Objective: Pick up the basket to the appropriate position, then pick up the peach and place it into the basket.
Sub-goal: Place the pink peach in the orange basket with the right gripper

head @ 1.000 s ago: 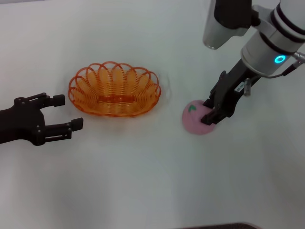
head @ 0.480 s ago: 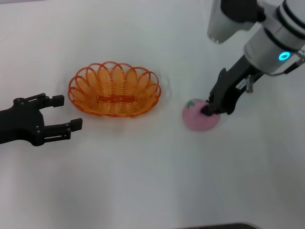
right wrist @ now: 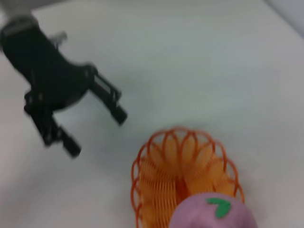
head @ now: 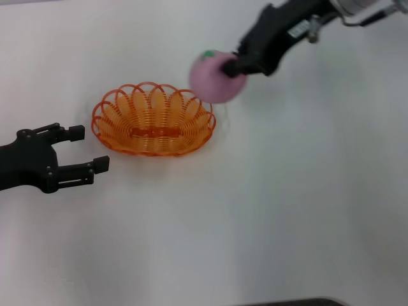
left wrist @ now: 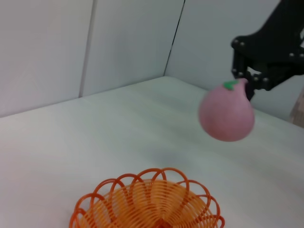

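Observation:
The orange basket [head: 153, 120] stands on the white table left of centre; it also shows in the left wrist view [left wrist: 149, 202] and the right wrist view [right wrist: 183, 173]. My right gripper [head: 234, 65] is shut on the pink peach [head: 215, 78] and holds it in the air above the basket's right rim. The peach with its green leaf mark shows in the left wrist view [left wrist: 226, 114] and the right wrist view [right wrist: 214, 215]. My left gripper [head: 86, 153] is open and empty, resting left of the basket, apart from it.
The white table [head: 268, 210] stretches to the front and right of the basket. Pale wall panels [left wrist: 85, 47] stand behind the table in the left wrist view. The left gripper also shows in the right wrist view [right wrist: 92, 118].
My right gripper has lifted the peach off the table and carried it up and left to above the basket's right rim. The left arm and basket have not moved.

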Action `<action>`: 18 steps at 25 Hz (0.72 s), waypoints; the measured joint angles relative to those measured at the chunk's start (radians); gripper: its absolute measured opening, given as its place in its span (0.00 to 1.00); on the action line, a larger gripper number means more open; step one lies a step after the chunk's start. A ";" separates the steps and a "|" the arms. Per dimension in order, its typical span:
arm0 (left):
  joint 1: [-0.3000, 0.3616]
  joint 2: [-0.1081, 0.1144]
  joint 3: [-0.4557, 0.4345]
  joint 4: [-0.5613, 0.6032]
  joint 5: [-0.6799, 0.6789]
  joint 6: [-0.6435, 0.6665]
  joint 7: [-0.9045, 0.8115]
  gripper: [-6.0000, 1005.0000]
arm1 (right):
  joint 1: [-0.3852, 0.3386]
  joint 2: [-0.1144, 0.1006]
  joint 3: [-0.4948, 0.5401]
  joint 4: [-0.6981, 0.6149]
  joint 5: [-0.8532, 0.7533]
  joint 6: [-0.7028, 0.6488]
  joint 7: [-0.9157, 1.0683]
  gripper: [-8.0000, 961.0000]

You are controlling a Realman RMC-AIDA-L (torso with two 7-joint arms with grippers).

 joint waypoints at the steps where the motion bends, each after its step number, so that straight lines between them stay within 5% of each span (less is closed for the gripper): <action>1: -0.001 0.000 0.000 0.000 -0.002 0.002 -0.001 0.85 | 0.013 0.001 -0.010 0.027 0.005 0.025 0.002 0.07; 12: -0.001 -0.002 0.007 -0.005 -0.003 0.019 -0.006 0.85 | 0.137 0.006 -0.208 0.393 0.073 0.329 0.005 0.08; 18: -0.001 -0.001 0.009 -0.015 0.000 0.019 -0.001 0.85 | 0.114 0.003 -0.241 0.397 0.121 0.360 -0.001 0.30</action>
